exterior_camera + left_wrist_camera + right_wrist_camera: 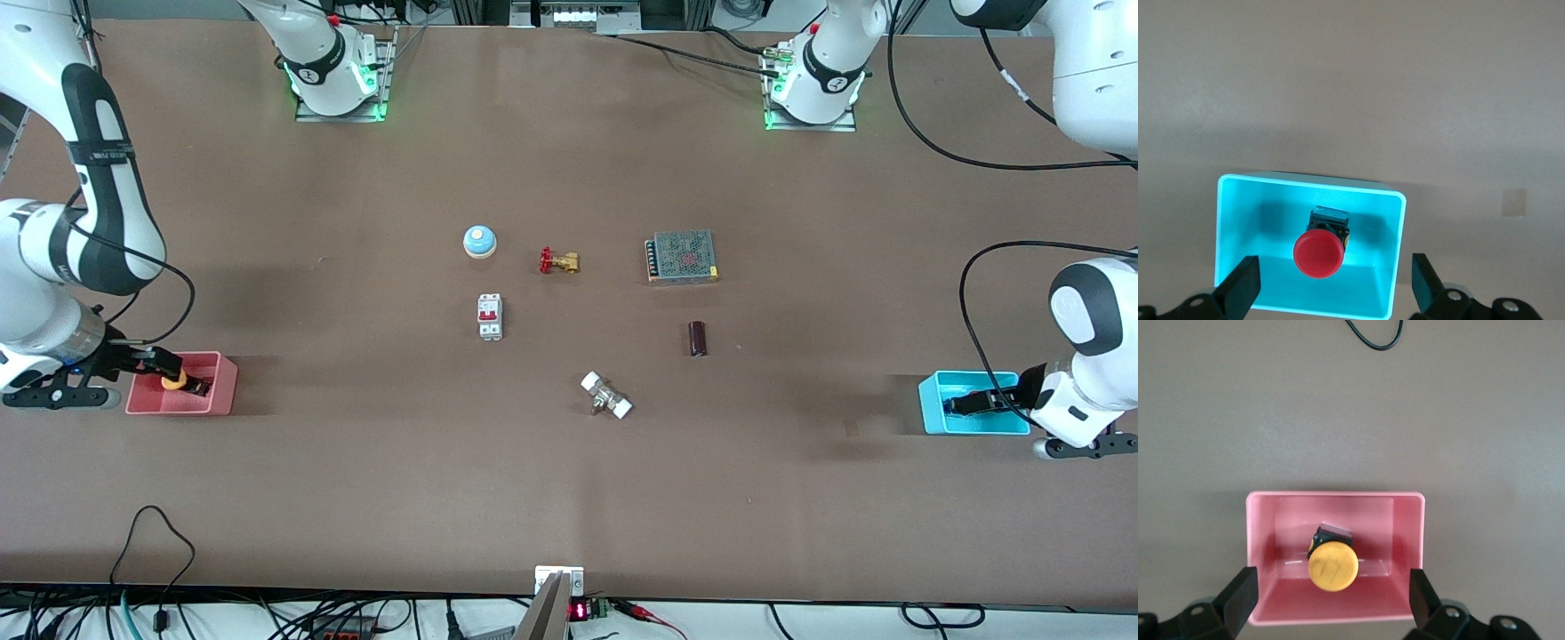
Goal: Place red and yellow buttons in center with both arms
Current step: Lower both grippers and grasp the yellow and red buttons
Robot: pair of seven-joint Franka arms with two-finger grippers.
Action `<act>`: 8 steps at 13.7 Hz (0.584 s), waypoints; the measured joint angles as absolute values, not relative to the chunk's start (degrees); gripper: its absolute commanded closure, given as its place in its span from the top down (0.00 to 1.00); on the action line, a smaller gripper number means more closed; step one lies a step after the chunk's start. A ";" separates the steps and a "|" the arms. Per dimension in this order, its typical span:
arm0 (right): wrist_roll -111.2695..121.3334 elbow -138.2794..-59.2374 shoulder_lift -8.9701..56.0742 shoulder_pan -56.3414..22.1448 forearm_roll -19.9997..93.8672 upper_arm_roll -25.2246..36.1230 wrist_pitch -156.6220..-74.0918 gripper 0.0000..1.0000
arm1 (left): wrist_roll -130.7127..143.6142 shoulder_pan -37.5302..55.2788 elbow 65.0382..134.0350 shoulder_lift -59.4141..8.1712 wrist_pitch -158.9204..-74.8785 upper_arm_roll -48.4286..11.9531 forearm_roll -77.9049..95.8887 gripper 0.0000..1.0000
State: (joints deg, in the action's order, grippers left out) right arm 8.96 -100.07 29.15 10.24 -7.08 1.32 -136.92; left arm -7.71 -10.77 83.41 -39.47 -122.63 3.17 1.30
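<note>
The orange-yellow button stands in the pink bin at the right arm's end of the table; it also shows in the front view. My right gripper is open over that bin, its fingers wide apart on either side of the button, not touching it. The red button stands in the cyan bin at the left arm's end. My left gripper is open over that bin, fingers wide of the button. In the front view my left gripper hides the red button.
Around the bare brown table centre lie a blue-and-white dome, a brass valve with a red handle, a white breaker, a metal mesh box, a dark cylinder and a white-ended fitting.
</note>
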 measured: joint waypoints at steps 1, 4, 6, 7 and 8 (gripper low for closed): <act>9.02 -100.36 29.68 10.35 -7.08 1.32 -137.86 1.00 | -7.95 -10.99 83.40 -40.13 -122.65 3.16 1.30 1.00; 10.58 -100.51 30.98 11.01 -7.11 1.32 -138.97 1.00 | -8.31 -11.53 83.36 -41.32 -123.09 3.13 1.30 1.00; 12.77 -100.60 31.63 11.62 -7.11 1.33 -139.37 1.00 | -8.31 -11.64 83.26 -41.34 -123.09 3.13 1.30 1.00; 13.59 -100.73 31.94 11.91 -7.11 1.33 -139.49 1.00 | -8.31 -11.65 83.25 -41.35 -123.07 3.12 1.30 1.00; 14.08 -101.07 32.14 12.11 -7.11 1.33 -139.59 1.00 | -8.31 -11.66 83.25 -41.40 -123.04 3.12 1.30 1.00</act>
State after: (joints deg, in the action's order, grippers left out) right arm 14.08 -101.07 32.14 12.11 -7.11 1.33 -139.59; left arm -8.31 -11.66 83.25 -41.40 -123.04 3.12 1.30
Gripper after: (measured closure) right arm 0.000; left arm 0.000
